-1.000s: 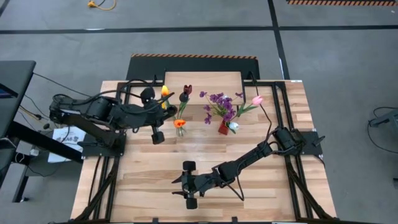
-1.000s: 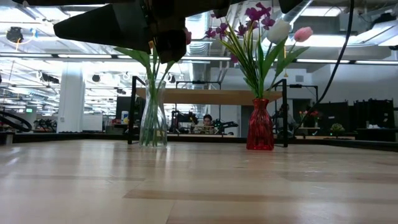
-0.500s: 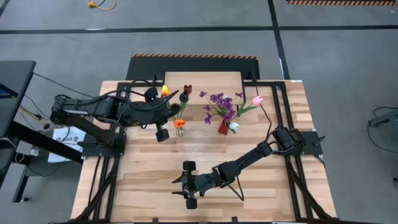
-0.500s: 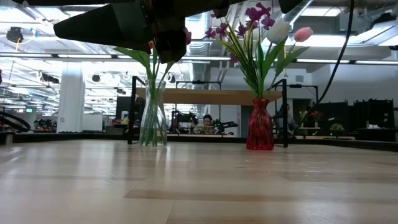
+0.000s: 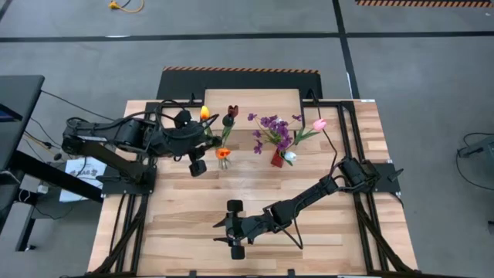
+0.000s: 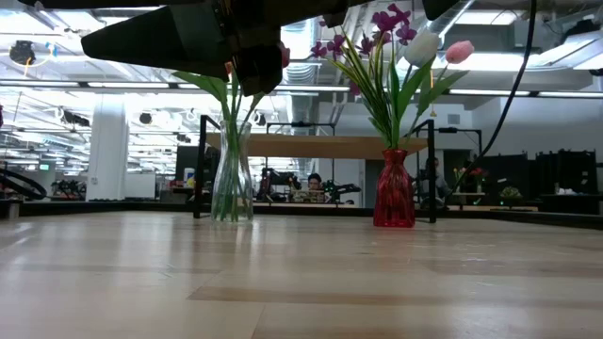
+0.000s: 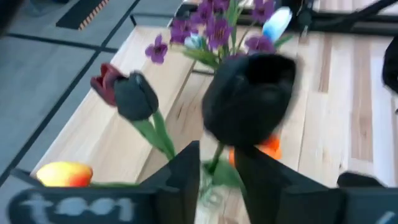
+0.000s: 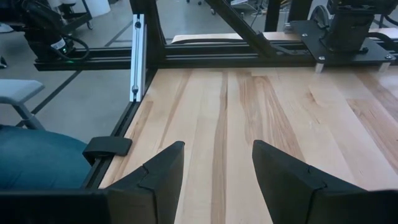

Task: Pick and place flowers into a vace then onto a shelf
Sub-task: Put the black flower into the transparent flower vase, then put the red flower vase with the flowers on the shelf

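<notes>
Left gripper (image 7: 214, 171) slightly parted around green stem of black tulip.

Robotics lab: concrete floor (image 5: 417, 69), hazard tape (image 5: 241, 69), distant workbenches (image 6: 141, 188).

Red vase (image 6: 394, 192); clear glass vase (image 6: 232, 179); purple sprig (image 5: 272, 128); pink tulip (image 5: 319, 123); pale striped wooden table (image 5: 185, 216).
</notes>
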{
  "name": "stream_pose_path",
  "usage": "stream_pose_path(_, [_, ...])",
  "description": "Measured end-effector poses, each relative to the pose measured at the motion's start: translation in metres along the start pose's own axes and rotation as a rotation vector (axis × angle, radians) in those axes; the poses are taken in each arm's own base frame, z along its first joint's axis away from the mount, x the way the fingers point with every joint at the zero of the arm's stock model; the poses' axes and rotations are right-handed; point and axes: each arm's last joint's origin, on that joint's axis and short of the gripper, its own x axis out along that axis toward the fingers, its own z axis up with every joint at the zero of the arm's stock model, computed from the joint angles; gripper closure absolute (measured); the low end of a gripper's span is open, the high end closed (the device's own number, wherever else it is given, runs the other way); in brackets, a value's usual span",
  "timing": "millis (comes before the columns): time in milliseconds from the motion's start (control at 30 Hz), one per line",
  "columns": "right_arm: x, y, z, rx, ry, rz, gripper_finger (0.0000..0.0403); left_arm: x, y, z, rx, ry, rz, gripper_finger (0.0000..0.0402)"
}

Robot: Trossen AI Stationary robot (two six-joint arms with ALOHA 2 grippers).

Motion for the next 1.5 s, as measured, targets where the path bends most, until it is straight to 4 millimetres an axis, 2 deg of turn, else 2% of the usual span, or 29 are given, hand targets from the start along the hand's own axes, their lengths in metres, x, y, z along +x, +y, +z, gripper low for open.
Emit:
stream_pose_path(267, [0.000,0.000,0.000,0.000,0.000,-0.001,0.0220,-0.001,0.004,-0.015,-0.002,0.152,0.013,0.0237])
stream_pose_path(467, [0.000,0.000,0.000,0.002,0.000,-0.001,0.0220,-0.010,0.010,-0.023,-0.028,0.264,0.024,0.0217])
stream_pose_path(600, [0.000,0.000,0.001,0.095,-0.009,0.003,0.0219,-0.028,0.012,-0.016,-0.101,0.272,-0.034,0.0217])
stream_pose_path(733, [0.001,-0.003,0.004,0.168,-0.045,0.002,0.0215,-0.060,0.012,-0.009,-0.150,0.206,-0.147,0.0217])
stream_pose_path(867, [0.001,-0.005,0.017,0.205,-0.170,0.021,0.0216,-0.094,0.009,-0.009,-0.165,0.104,-0.255,0.0217])
stream_pose_path(967, [-0.004,-0.003,0.033,0.217,-0.339,0.026,0.0221,-0.119,0.008,-0.018,-0.159,0.013,-0.285,0.0217])
stream_pose_path(1067, [-0.014,0.006,0.049,0.207,-0.514,0.068,0.0226,-0.135,0.005,-0.031,-0.116,-0.070,-0.298,0.0217])
stream_pose_path(1167, [-0.026,0.021,0.059,0.176,-0.658,0.112,0.0230,-0.139,-0.007,-0.047,-0.084,-0.098,-0.314,0.0217])
stream_pose_path(1233, [-0.037,0.032,0.066,0.139,-0.690,0.125,0.0232,-0.138,-0.019,-0.057,-0.069,-0.114,-0.313,0.0217])
stream_pose_path(1300, [-0.048,0.040,0.074,0.107,-0.663,0.129,0.0232,-0.136,-0.030,-0.068,-0.039,-0.124,-0.322,0.0217])
stream_pose_path(1367, [-0.064,0.047,0.081,0.062,-0.555,0.095,0.0232,-0.136,-0.040,-0.077,-0.016,-0.143,-0.341,0.0217])
stream_pose_path(1500, [-0.106,0.054,0.098,0.066,-0.311,-0.095,0.0233,-0.133,-0.058,-0.095,0.018,-0.169,-0.364,0.0217])
